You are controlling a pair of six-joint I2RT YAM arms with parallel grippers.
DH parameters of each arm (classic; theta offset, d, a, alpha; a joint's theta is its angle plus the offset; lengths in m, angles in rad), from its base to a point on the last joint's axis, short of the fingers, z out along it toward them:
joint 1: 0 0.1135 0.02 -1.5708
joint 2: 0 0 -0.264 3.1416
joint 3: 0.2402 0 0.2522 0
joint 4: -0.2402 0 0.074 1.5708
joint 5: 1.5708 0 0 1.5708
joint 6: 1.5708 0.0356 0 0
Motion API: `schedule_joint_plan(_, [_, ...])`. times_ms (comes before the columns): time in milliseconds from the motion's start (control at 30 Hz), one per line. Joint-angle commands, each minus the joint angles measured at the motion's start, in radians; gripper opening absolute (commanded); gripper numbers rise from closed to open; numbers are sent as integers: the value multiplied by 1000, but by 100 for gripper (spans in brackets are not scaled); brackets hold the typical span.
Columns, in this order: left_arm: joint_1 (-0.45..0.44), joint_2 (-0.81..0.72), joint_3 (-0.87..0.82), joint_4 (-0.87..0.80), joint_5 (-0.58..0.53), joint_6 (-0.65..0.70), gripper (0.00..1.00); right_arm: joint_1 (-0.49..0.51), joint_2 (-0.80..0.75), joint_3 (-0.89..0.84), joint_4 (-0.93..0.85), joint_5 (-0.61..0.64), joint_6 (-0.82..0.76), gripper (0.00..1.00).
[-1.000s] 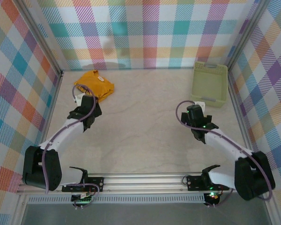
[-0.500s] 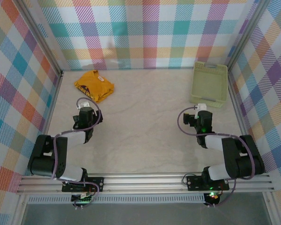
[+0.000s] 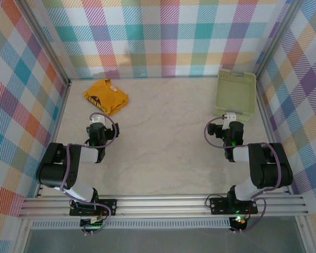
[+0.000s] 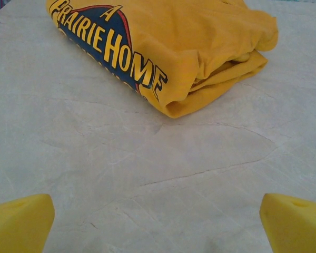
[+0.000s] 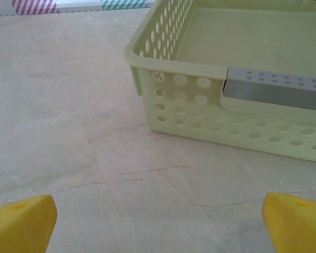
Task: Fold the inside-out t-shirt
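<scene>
**Remote view, both arms idle, reckoned from the basket.** I take the pale green plastic basket [image 3: 234,77] as my landmark. It is a rigid, rectangular tray with rounded corners, walls pierced by rows of round holes, and a grey strip set into its near rim [image 5: 174,65].

The inside-out t-shirt [image 3: 106,96] lies well apart from the basket, far to its left and about level with it, on the pale, stone-veined table [image 3: 163,142]. It is soft mustard-yellow knit, folded into a thick, rumpled, roughly four-sided bundle [image 4: 200,37] set cornerwise to the table edges. I cannot tell a clear long axis. The dark navy print with yellow letters wraps the bundle's near-left edge, and that edge runs from far left toward near centre. The stacked folded layers show at the right-hand end.

The right gripper [image 5: 158,224] sits just before the basket's near wall, released, its yellow fingertips [image 5: 21,219] spread wide and holding nothing. The left gripper [image 4: 158,224] is far to the basket's left, near the shirt but apart from it, likewise released and bare.
</scene>
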Motion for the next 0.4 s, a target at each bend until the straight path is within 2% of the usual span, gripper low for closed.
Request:
schedule_joint_plan(0, [12, -2, -8, 55, 10, 16, 100, -5, -3, 15, 33, -19, 9, 100])
schedule_joint_plan(367, [13, 0, -7, 55, 7, 13, 100, -6, -1, 19, 27, -34, 9, 100])
